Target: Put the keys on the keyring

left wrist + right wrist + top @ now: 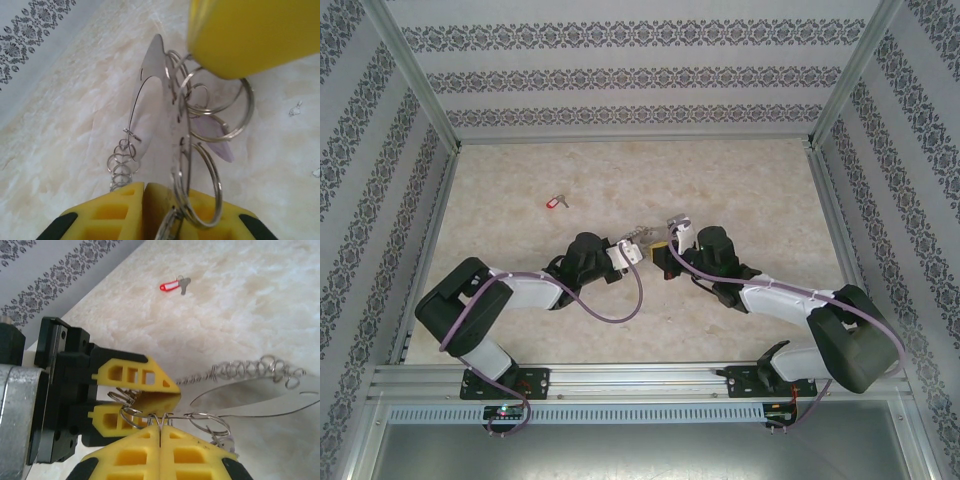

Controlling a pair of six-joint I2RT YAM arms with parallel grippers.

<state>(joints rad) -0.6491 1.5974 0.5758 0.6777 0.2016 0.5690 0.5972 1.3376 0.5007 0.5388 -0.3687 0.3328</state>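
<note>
The keyring (645,237), a tangle of wire loop, split rings and a flat metal blade, hangs just above the table (740,180) between the two arms. The right gripper (159,432) is clamped on one of its rings, and the left gripper (144,200), fingers drawn together, seems to pinch another. The red-headed key (172,286) lies loose, well beyond the keyring to its left. This looks like handing the keyring from the right gripper to the left. Next, one gripper must probably let go to fetch that key.

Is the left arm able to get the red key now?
Probably not yet: the table between the left gripper and the red key is bare, but the gripper seems shut on the keyring.
</note>
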